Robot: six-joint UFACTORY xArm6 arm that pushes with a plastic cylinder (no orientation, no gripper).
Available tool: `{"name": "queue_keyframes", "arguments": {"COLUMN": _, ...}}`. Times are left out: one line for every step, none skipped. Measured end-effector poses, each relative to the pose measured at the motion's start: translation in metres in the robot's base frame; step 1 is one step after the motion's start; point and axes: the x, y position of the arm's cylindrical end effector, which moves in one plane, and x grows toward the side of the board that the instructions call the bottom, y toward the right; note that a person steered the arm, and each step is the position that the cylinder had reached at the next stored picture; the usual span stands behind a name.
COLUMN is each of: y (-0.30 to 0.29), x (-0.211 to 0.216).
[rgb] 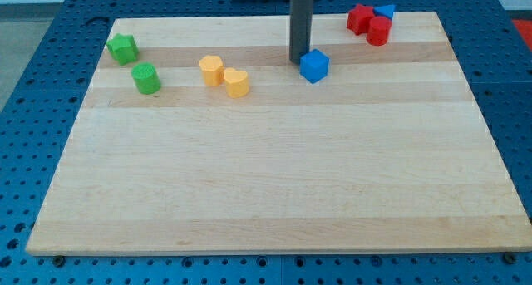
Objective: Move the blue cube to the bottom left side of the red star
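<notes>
Camera view: my tip (299, 62), a bare dark rod with nothing held, is seen touching the blue cube's (314, 66) left side on the wooden bench (274, 169), well left of the red star (360, 18).

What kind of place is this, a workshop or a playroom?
Most likely a robotics lab bench: a wooden board lies on a blue perforated table, and my tip rests beside a blue cube among other coloured blocks.
</notes>
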Motion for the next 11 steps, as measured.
{"name": "queue_keyframes", "arguments": {"y": -0.025, "x": 0.0}}
{"name": "queue_keyframes", "arguments": {"y": -0.058, "x": 0.005}}
{"name": "queue_keyframes", "arguments": {"y": -0.059, "x": 0.029}}
{"name": "queue_keyframes", "arguments": {"y": -0.046, "x": 0.044}}
{"name": "queue_keyframes", "arguments": {"y": -0.005, "x": 0.039}}
{"name": "queue_keyframes", "arguments": {"y": 0.012, "x": 0.02}}
{"name": "queue_keyframes", "arguments": {"y": 0.028, "x": 0.006}}
{"name": "queue_keyframes", "arguments": {"y": 0.028, "x": 0.028}}
{"name": "queue_keyframes", "arguments": {"y": 0.033, "x": 0.048}}
{"name": "queue_keyframes", "arguments": {"y": 0.058, "x": 0.04}}
{"name": "queue_keyframes", "arguments": {"y": 0.059, "x": 0.009}}
